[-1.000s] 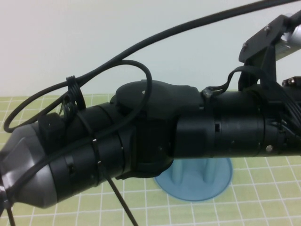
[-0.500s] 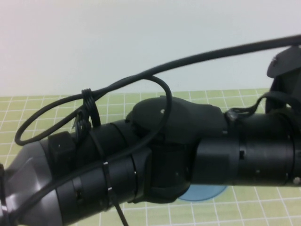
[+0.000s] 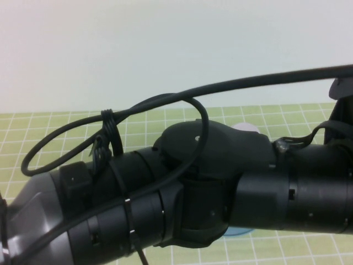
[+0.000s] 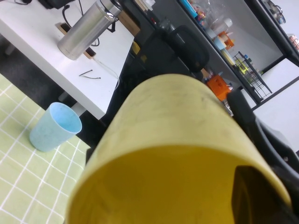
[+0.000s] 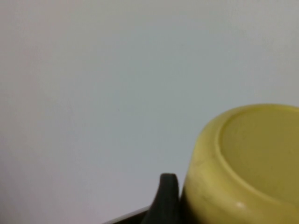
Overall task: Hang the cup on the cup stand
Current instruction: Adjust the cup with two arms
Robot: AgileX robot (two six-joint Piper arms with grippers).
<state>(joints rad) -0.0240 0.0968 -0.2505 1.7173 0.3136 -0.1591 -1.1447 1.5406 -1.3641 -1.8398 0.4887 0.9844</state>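
Note:
In the left wrist view the yellow cup [image 4: 177,140] fills the picture, mouth toward the camera. My left gripper [image 4: 268,182] is shut on its wall, one finger [image 4: 252,196] inside and the other [image 4: 266,135] outside. In the right wrist view a yellow cup [image 5: 243,163] shows base-up against a white wall. My right gripper [image 5: 224,210] is open at it, one finger [image 5: 166,200] against its side and the other hidden. The cup stand is almost hidden behind the arms in the high view. Only a sliver of its blue base [image 3: 242,232] shows.
The left arm [image 3: 165,204] and its cable cross the whole high view, and the right arm [image 3: 342,110] is at the right edge. A pale teal cup [image 4: 53,126] stands near the green mat's edge. A pale rounded thing [image 3: 245,128] peeks above the arm.
In the high view both arms have shifted right and come nearer the camera. They now cover nearly all of the stand, whose base and posts showed a second ago.

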